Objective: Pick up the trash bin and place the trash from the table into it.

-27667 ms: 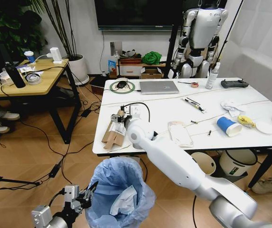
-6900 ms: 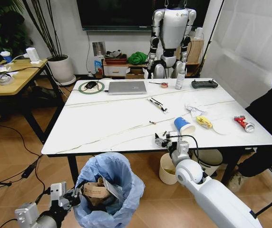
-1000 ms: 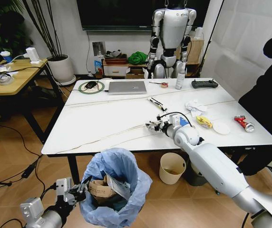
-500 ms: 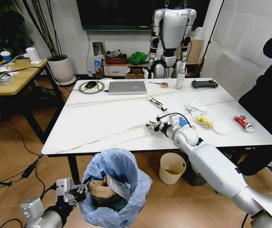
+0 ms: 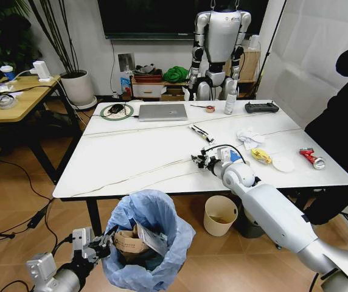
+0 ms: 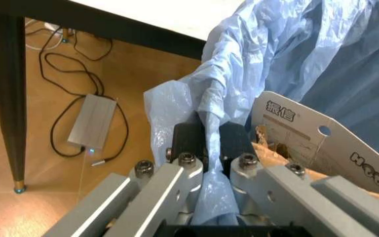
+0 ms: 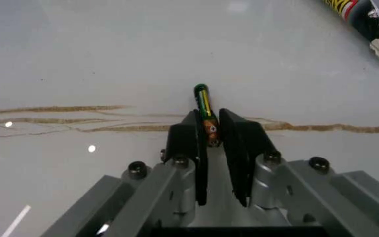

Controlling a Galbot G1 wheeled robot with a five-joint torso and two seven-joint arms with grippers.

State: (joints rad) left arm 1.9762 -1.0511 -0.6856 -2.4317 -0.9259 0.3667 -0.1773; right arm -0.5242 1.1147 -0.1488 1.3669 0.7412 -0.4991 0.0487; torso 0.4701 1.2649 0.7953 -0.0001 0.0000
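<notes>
Warm wood flooring runs under the large glossy white table (image 5: 143, 152) with faint brown veins and thin black legs, and the small round trash bin (image 5: 149, 243) lined with a crinkled light-blue plastic bag sits low in front of the table's near edge, off to the robot's left. Inside the bin lie a flattened brown cardboard box (image 5: 127, 242) with printed lettering and some pale packaging. The left gripper (image 6: 210, 148) has its jaws pressed together on a fold of the blue bag at the bin's rim.

Over the table's near half the right gripper (image 7: 210, 132) reaches in, its jaws pinching a small green and yellow battery (image 7: 205, 106) whose far end rests on or just above the white top. Just beyond that arm sits a blue paper cup (image 5: 235, 157), mostly hidden. Farther toward the table's right end lie a crumpled white tissue (image 5: 249, 137), a yellow wrapper (image 5: 261, 156), a round white lid (image 5: 283, 163) and a red drink can (image 5: 311, 158). Along the table's far edge rest a silver laptop (image 5: 162, 112) and a black controller (image 5: 261, 107). Under the table stands a plain cream bucket (image 5: 221, 215). Behind the table a white humanoid robot (image 5: 219, 48) stands before a dark screen, and a light-wood desk (image 5: 16, 97) lies to the table's left.
</notes>
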